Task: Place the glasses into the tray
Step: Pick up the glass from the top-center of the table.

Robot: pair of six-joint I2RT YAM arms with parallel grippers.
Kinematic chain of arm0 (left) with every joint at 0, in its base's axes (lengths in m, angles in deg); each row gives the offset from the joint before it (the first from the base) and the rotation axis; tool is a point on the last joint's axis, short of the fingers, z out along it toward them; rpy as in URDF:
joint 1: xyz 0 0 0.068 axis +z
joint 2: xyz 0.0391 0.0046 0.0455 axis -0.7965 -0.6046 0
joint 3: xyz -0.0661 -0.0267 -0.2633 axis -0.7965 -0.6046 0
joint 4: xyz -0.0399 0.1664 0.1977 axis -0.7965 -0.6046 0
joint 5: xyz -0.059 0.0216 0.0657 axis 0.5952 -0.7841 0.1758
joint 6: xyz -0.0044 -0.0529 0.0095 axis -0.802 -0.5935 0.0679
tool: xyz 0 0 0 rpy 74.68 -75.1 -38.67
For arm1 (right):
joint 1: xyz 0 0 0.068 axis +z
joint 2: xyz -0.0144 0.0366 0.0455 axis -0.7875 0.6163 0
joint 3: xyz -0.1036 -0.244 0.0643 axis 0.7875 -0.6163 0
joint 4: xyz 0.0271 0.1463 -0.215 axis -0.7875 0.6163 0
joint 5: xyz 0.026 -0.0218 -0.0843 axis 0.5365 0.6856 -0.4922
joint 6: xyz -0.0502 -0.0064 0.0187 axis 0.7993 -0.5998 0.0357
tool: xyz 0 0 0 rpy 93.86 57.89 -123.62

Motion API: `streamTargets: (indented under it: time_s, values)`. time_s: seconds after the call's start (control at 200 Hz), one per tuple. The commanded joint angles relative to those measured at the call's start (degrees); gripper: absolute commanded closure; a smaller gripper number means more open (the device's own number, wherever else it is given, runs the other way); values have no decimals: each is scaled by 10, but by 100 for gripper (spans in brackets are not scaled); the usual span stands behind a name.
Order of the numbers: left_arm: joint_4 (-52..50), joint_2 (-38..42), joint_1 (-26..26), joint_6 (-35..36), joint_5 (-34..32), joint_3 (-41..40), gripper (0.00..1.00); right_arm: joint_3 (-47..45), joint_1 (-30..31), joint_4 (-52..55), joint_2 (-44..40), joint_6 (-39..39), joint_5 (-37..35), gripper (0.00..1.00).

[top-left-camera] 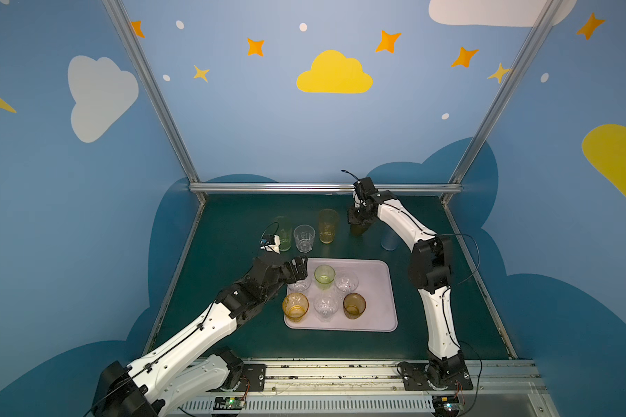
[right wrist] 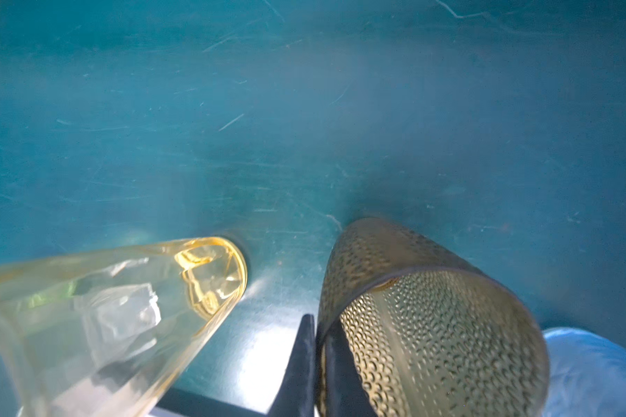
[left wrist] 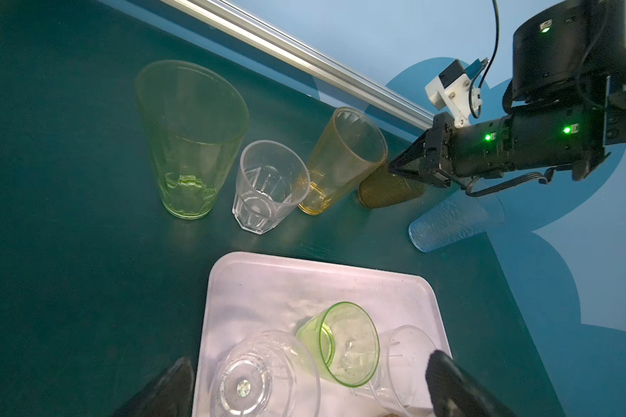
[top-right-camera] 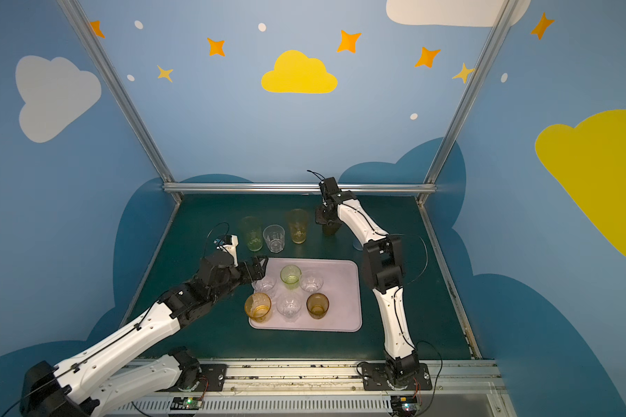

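In a top view, the tray [top-left-camera: 378, 289] sits lower centre holding six glasses [top-left-camera: 324, 276]; five more stand above it. Left wrist view: the left gripper [left wrist: 309, 377] is spread wide over the tray. Right wrist view: the right gripper [right wrist: 317, 361] pinches the brown glass [right wrist: 430, 325] at its rim.

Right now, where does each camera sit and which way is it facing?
Top views: high above the arms' bases, looking down and forward over the table and tray; left arm and right arm show.
Left wrist: on the left arm by the tray, facing the table's far side; left pincer open over a clear glass, right pincer beyond.
Right wrist: low over the table, facing down; right pincer shut on the dimpled glass.
Shared: both wrist views show the dimpled glass and the tall amber glass.
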Motion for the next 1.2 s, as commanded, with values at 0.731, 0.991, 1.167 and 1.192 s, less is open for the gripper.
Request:
streamTargets:
  time_s: [0.731,0.991,1.167,1.192]
  values:
    - [15,68,3,-31,-24,-9,0,-52,27,34,-151,4,-45,100]
    - [-7,81,3,-70,-45,4,0,-74,41,37,-195,5,-56,100]
    - [-3,96,3,-74,-44,-4,0,-79,52,53,-216,6,-72,100]
    - [-3,98,2,-74,-44,-5,0,-81,55,53,-221,4,-74,100]
